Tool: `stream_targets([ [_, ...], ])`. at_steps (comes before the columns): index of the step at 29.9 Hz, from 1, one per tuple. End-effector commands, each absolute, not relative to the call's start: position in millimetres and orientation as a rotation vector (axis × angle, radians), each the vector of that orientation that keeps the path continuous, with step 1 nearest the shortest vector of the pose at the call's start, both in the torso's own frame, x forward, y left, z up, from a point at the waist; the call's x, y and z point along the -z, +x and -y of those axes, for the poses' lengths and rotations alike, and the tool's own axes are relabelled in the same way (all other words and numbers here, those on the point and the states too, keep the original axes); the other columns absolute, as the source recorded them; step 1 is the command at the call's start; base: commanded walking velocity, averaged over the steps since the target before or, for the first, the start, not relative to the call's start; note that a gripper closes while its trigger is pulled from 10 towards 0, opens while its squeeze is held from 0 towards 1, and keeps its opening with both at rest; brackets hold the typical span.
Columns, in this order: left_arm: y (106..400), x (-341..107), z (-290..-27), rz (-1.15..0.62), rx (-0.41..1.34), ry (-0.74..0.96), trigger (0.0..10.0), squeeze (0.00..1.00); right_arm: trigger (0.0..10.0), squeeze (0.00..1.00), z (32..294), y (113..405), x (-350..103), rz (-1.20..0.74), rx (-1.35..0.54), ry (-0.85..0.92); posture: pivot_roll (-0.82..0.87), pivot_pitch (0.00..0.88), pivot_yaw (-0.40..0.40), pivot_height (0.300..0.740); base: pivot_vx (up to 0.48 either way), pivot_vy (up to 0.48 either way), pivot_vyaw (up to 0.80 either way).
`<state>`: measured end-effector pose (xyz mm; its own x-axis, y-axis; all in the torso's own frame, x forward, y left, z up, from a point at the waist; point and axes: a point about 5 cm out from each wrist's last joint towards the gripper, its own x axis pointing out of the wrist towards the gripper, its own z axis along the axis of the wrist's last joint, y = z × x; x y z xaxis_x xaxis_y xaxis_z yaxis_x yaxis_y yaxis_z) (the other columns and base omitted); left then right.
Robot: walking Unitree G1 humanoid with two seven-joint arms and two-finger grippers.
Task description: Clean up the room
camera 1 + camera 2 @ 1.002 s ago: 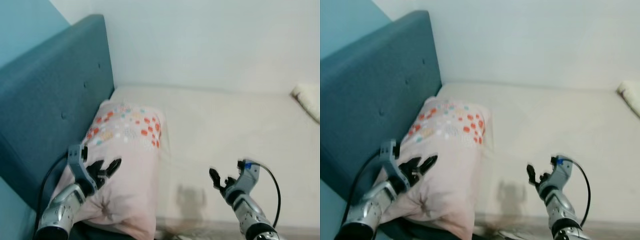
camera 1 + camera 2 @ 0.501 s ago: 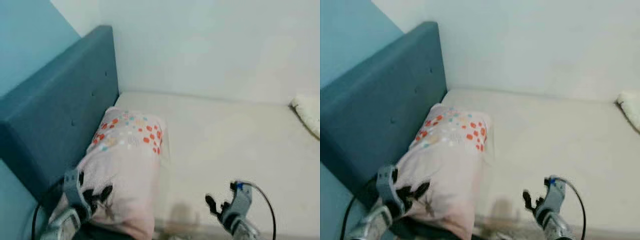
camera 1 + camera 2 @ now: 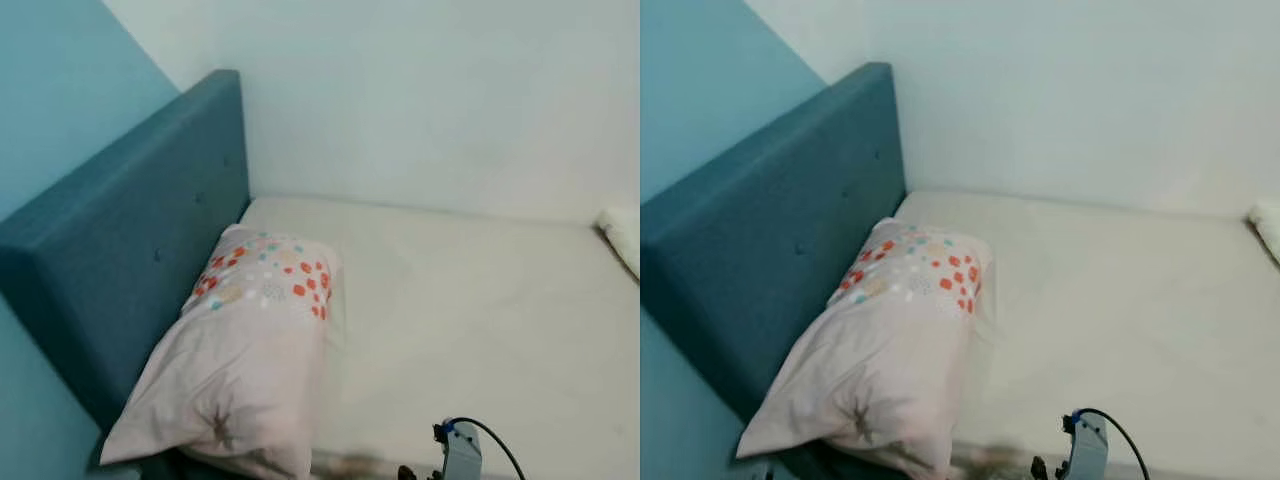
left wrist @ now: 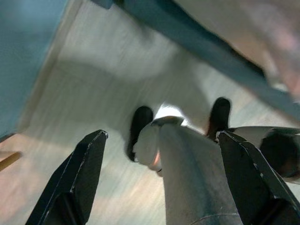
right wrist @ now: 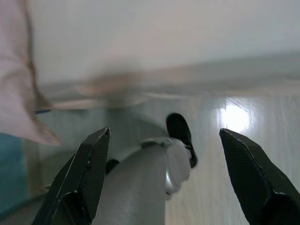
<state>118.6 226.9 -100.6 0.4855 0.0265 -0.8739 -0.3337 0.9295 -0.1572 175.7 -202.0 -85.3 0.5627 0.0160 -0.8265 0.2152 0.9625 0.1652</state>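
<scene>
Both grippers, left gripper [image 4: 159, 183] and right gripper [image 5: 164, 178], hang spread and empty above the wood floor [image 4: 84, 103], while the floral pillow [image 3: 245, 350] rests against the blue headboard [image 3: 120, 270] on the mattress [image 3: 470, 320], apparently placed; any remaining tidying is undetermined.

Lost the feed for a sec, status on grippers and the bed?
Left gripper open, empty, pointing at floor. Right gripper open, empty, low at bed edge. Pillow against headboard, mattress flat. Nothing in the way.

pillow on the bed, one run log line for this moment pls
pillow: lying against headboard | left tool: open, empty, over floor | right tool: open, empty
</scene>
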Motion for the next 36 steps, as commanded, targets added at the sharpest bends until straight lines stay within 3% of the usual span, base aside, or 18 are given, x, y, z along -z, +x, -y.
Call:
stream_targets([
  [1, 131.5, 98.8, -216.1, -1.028, -0.175, -0.301, 10.0, 0.0, 10.0, 0.0, 202.9, 162.7, 91.0, -1.014, 0.132, 0.264, -0.04, 0.0, -0.056, 0.74, 0.0, 0.0, -0.79],
  [13, 149.1, 91.3, -225.4, -0.986, -0.22, -0.29, 10.0, 0.0, 10.0, 0.0, 203.5, 158.2, 92.8, -1.024, 0.133, 0.23, -0.05, 0.0, -0.046, 0.74, 0.0, 0.0, -0.66],
  [36, 135.8, 97.0, -222.9, -1.036, -0.223, -0.282, 10.0, 0.0, 10.0, 0.0, 205.0, 155.7, 93.2, -1.02, 0.116, 0.219, -0.04, 0.0, -0.048, 0.74, 0.0, -0.449, 0.0],
])
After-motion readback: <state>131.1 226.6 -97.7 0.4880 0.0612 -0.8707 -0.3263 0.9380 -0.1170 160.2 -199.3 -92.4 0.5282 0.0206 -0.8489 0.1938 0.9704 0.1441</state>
